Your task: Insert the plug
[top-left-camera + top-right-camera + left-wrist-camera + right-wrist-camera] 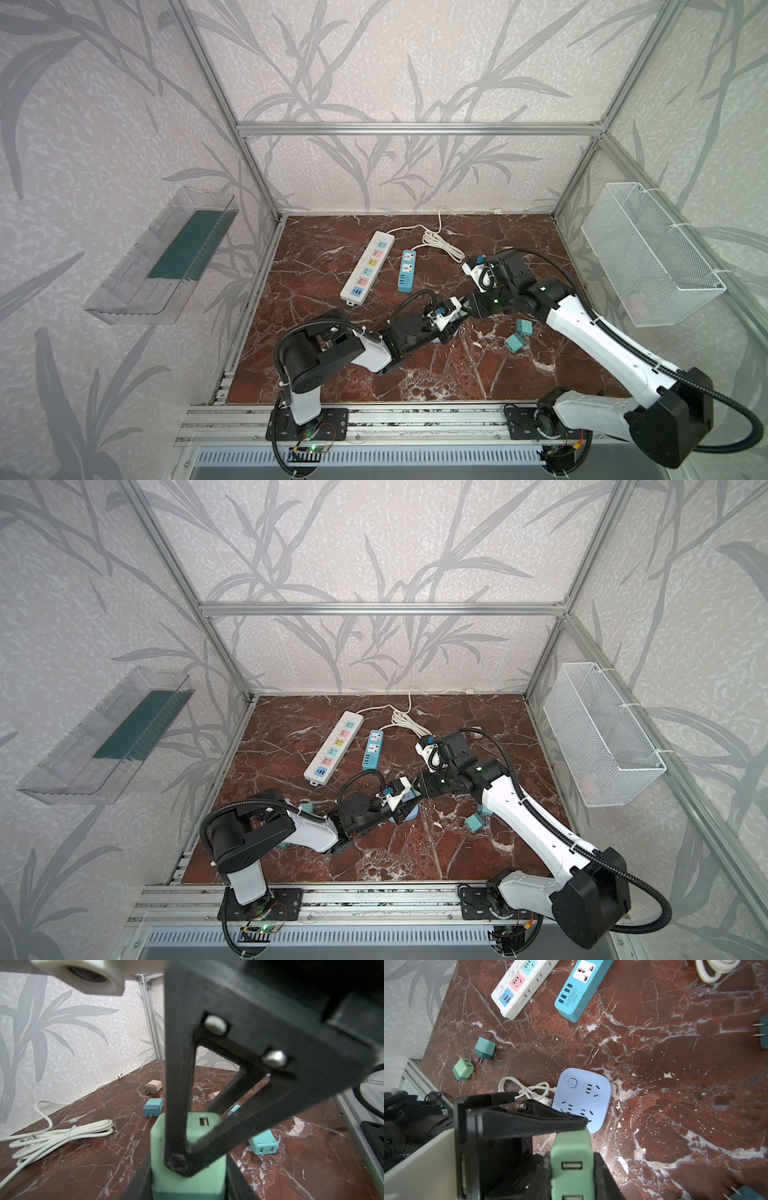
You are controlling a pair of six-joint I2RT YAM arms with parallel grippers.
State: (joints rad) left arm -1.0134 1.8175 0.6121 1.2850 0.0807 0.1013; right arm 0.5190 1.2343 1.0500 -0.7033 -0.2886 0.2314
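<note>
Plug (572, 1167) USB end twd right tool (459, 312)

2 top views high, downward; wrist views close, likely sharing plug (571, 1147).

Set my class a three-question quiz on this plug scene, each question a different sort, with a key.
1. True or false: the left pincer and the right pincer are both shut on the mint-green plug.
2. The light-blue square socket lies: A on its edge; B flat on the marble table, beneath the pincers; C held aloft.
3. In both top views, which lies farther left: the white power strip or the blue power strip?
Key: 1 true; 2 B; 3 white.
</note>
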